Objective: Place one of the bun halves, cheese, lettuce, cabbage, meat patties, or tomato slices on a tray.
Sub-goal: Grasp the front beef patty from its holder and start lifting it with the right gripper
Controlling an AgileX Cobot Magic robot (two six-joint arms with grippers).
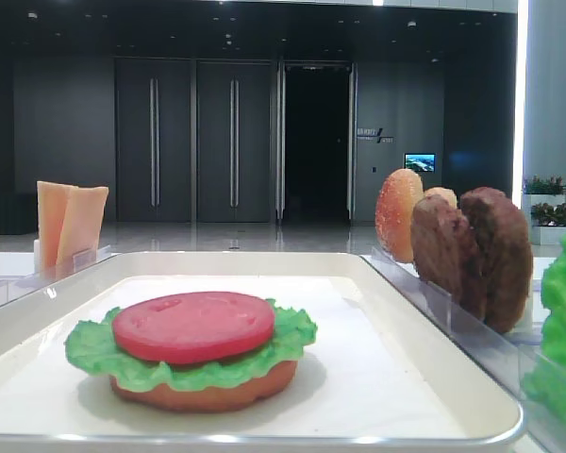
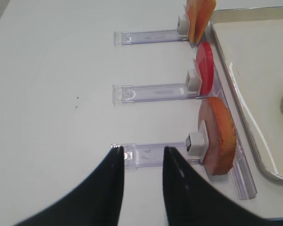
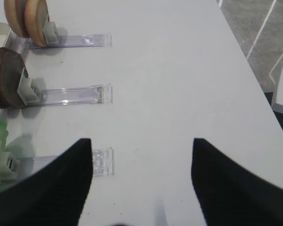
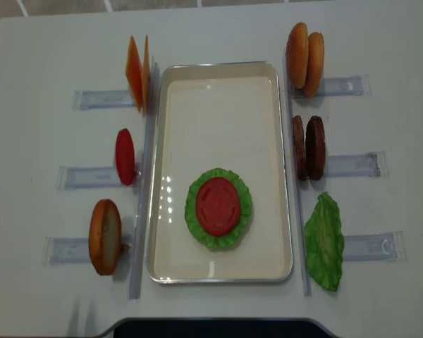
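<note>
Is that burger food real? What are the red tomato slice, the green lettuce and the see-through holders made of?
Probably toys. The tomato slice looks like matte plastic or rubber: even red, no juice. The lettuce under it seems soft foam or rubber, with a uniform green ruffled edge. The holders look like clear hard plastic, glossy and see-through.

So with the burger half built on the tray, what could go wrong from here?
1. The tomato slice lies on ruffled lettuce; a patty set down off-centre might push it sideways.
2. The two meat patties stand pressed together in their rack, so the open right hand may pinch both or tip one over.
3. The spare lettuce leaf sits close beside the patties and could get knocked on approach.
</note>
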